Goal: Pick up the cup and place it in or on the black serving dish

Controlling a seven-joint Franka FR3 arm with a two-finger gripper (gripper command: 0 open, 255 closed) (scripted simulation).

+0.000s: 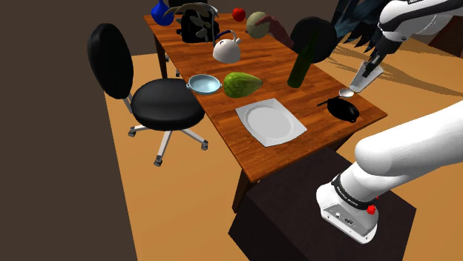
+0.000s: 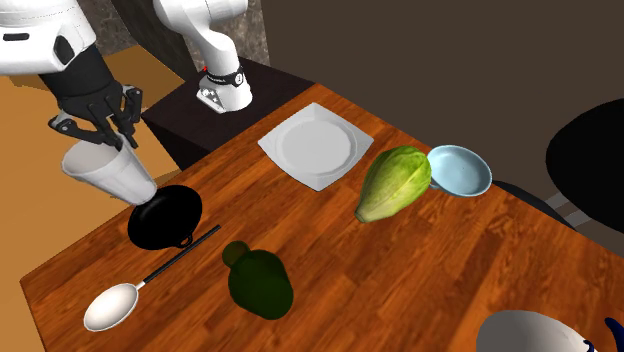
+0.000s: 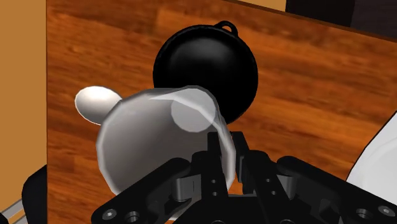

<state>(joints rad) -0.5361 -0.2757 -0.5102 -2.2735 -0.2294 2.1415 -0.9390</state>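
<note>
Black gripper (image 2: 112, 132) closed on the wall of a translucent white cup (image 2: 107, 177), pinched at the rim with one finger inside and one outside; the grip is narrow and the cup hangs tilted, clear of the tabletop (image 2: 420, 280). The cup is over the tabletop edge beside the black serving dish (image 2: 165, 215), its lower part overlapping the dish's rim in the second exterior view; the height above the dish cannot be judged. The dish lies close to that edge, toward the corner where a white spoon (image 2: 112, 305) rests, its dark handle just beside the dish. Recommendation: carry the cup inward until its base is over the dish's centre, bring it upright, lower until the base bears, and only then part the fingers. Released tilted or off-centre, the cup would likely roll off the shallow dish.
</note>
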